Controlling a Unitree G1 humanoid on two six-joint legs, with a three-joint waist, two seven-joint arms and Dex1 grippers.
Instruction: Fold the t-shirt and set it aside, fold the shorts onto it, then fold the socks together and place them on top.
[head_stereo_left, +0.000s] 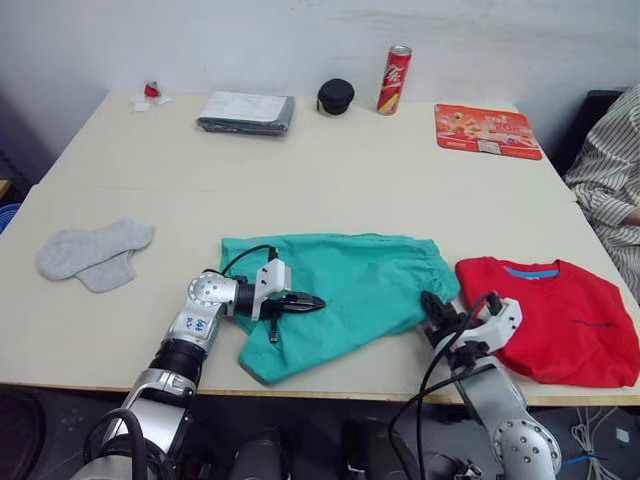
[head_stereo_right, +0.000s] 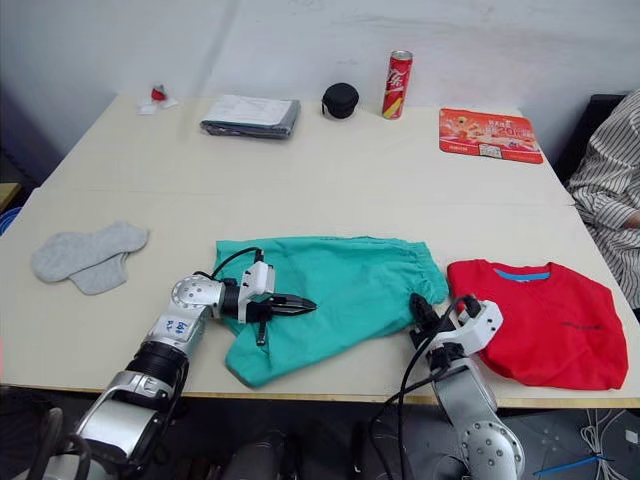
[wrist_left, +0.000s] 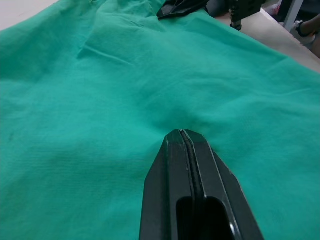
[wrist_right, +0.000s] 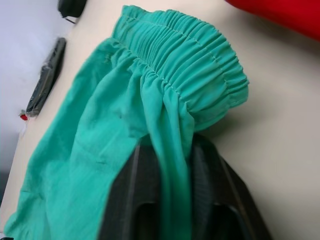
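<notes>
t-shirt: bright red cotton t-shirt (head_stereo_left: 555, 315) folded, bench's (head_stereo_left: 330, 180) right side
shorts: teal-green soft shorts (head_stereo_left: 350, 290) mid-bench, folding underway
left pincer (head_stereo_left: 305, 300): closed, nothing gripped
right pincer (wrist_right: 172, 165): pinching shorts' edge
socks: light-grey socks (head_stereo_left: 95, 252) untouched, far left

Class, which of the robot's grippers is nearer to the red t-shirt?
Right. The right gripper grips the shorts beside the t-shirt; the left gripper lies farther left, across the shorts.
</notes>
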